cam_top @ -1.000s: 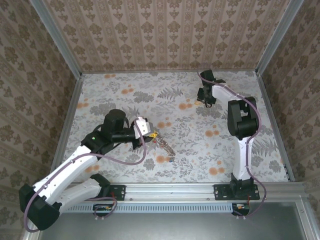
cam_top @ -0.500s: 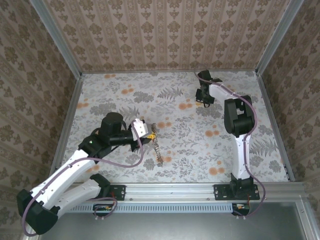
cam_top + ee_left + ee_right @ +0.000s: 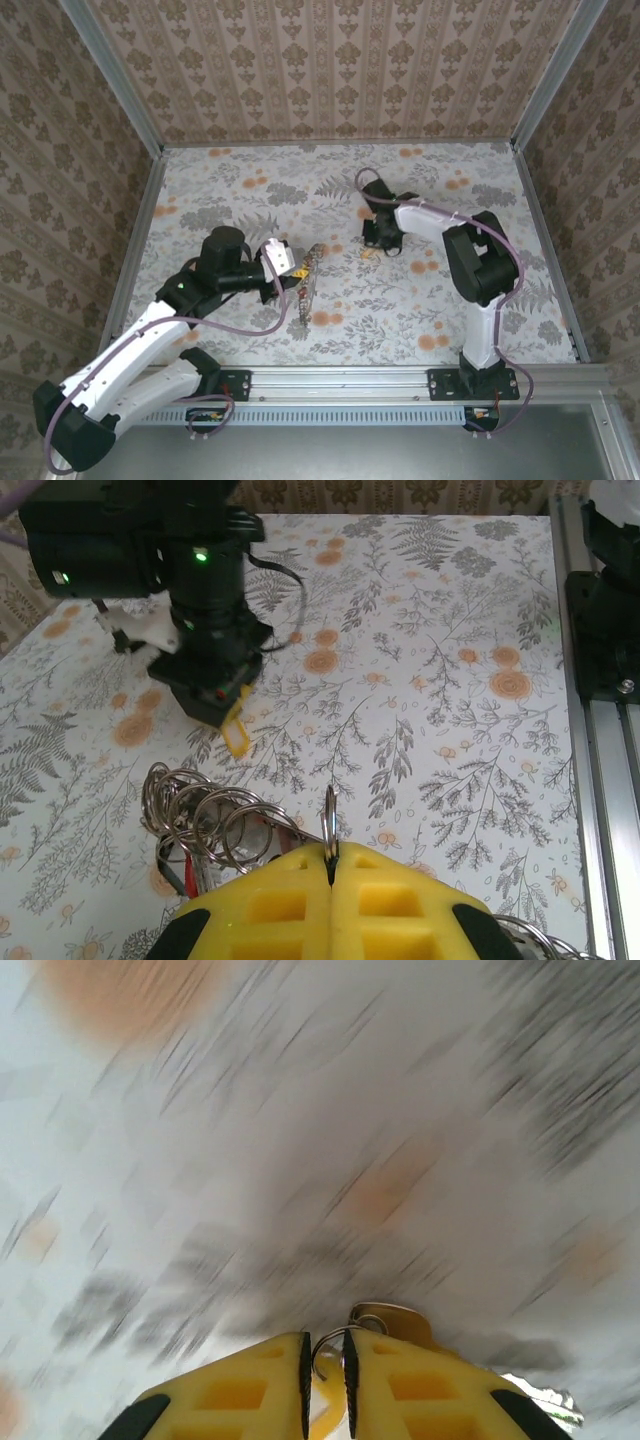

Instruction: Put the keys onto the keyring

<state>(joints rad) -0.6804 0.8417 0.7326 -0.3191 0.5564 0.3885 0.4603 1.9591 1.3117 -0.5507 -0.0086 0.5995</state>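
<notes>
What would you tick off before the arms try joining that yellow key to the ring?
1. Hold of the left gripper on the keyring: ok, shut on it.
2. Hold of the right gripper on the yellow key: ok, it hangs from the fingers.
3. Key touching the keyring: not ok, they are apart.
4. Keyring's opening turned toward the key: cannot tell.
5. Right wrist picture sharp enough to aim by: not ok, blurred.
6. The bunch of rings beside the left gripper out of the key's way: cannot tell.
</notes>
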